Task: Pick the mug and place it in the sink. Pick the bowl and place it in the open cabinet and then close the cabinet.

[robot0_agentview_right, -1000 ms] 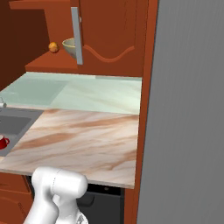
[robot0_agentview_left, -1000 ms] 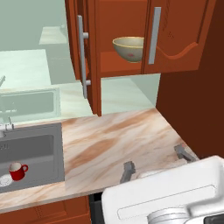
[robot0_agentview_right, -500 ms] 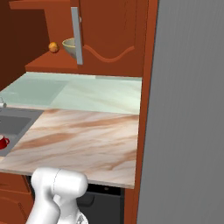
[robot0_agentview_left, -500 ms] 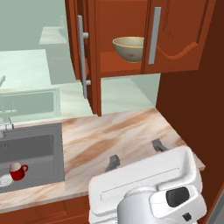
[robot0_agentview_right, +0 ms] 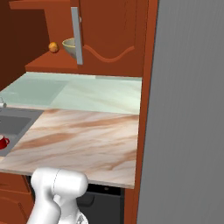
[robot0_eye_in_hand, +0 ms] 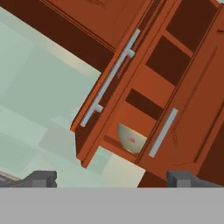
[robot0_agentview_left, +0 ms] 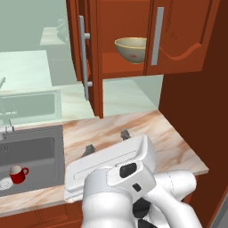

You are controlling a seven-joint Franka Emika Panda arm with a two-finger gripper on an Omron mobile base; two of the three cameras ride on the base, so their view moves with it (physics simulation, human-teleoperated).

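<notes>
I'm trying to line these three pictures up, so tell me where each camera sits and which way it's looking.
Left base view: behind the arm's left, facing the sink, mug, cabinet and bowl; the white arm and open gripper show.
Right base view: behind the arm's right, facing the counter and cabinet; the arm's white shoulder shows.
Hand view: on the hand, tilted, facing the open cabinet door; both fingertips show.
All share the bowl.

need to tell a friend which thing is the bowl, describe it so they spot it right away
Look up at the reddish-brown wall cabinet above the marble counter; its left door stands open. The bowl sits on the bottom shelf inside, partly behind the right door's silver handle. It is wide, round and olive-tan with a reddish mark, far larger than the small orange ball beside it.
</notes>
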